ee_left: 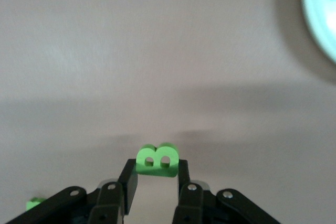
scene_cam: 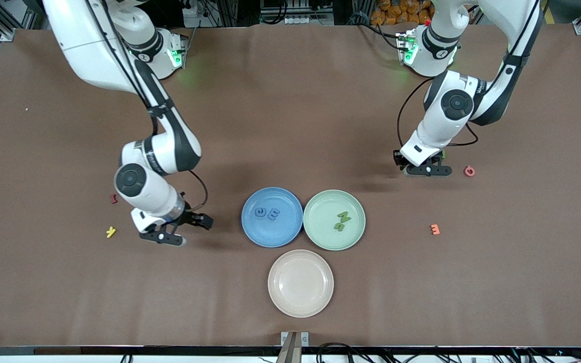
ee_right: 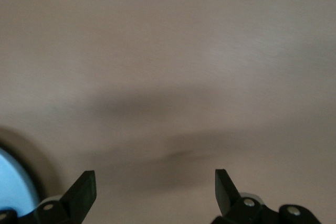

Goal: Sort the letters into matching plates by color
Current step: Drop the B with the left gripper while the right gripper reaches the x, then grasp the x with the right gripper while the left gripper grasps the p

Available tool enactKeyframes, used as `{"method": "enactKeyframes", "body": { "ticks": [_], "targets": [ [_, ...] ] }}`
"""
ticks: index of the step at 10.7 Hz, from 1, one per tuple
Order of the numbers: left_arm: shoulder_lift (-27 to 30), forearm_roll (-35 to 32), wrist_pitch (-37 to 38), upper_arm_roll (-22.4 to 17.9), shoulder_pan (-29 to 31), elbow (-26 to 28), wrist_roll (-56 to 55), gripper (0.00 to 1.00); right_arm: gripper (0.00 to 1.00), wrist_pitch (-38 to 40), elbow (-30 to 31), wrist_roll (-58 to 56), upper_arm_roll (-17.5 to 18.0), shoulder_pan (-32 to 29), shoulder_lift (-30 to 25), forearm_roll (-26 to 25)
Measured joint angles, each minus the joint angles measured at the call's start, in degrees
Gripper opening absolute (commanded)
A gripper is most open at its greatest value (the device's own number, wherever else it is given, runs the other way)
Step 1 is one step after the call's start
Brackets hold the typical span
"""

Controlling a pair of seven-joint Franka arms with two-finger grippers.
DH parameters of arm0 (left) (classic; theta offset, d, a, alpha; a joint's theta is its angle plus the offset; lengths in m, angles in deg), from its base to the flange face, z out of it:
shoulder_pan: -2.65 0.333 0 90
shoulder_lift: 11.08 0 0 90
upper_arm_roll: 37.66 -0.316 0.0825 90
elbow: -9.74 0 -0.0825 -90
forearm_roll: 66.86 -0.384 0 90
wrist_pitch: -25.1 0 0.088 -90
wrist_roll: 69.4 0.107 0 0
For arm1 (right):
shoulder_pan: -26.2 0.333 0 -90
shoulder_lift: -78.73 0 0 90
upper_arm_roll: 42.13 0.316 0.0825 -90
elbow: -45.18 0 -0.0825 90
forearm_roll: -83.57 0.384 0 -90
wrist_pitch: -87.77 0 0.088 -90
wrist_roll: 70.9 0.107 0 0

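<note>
The blue plate holds two blue letters. Beside it, toward the left arm's end, the mint green plate holds two green letters. My left gripper is low over the bare table, toward the left arm's end from the green plate. In the left wrist view it is shut on a green letter B. Another green piece lies by that gripper. My right gripper is low over the table beside the blue plate. It is open and empty.
A beige plate lies nearer the front camera than the two plates. A red piece and an orange piece lie near the left gripper. A yellow piece and a red piece lie near the right gripper.
</note>
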Motion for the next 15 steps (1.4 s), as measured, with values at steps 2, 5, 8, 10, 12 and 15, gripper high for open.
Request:
{"method": "enactKeyframes", "body": {
  "ticks": [2, 5, 8, 10, 12, 15],
  "targets": [
    [-2.8, 0.1, 4.0, 0.0, -0.3, -6.8, 0.0, 0.00, 1.00, 0.8, 5.8, -8.1, -0.3, -3.2, -3.8, -0.2],
    [-11.0, 0.1, 4.5, -0.3, -2.1, -16.1, 0.0, 0.00, 1.00, 0.8, 13.7, -21.6, -0.6, -8.9, -8.9, -0.8],
    [-17.4, 0.1, 4.5, -0.5, -7.6, -22.9, -5.1, 0.00, 1.00, 0.7, 19.8, -25.2, -0.7, -13.5, -13.1, -5.3],
    [-20.3, 0.1, 4.5, -0.5, -10.0, -27.0, -7.2, 0.00, 1.00, -0.6, 22.5, -25.2, -0.7, -16.5, -14.1, -5.9],
    [-21.8, 0.1, 4.6, -0.5, -10.9, -29.8, -7.3, 0.00, 1.00, -1.9, 23.6, -21.2, -1.6, -18.9, -14.2, -5.8],
    [-25.2, 0.1, 4.6, -0.6, -12.2, -33.5, -8.1, 1.00, 1.00, -4.5, 24.7, -2.5, -2.8, -19.7, -14.3, -5.8]
  ]
}}
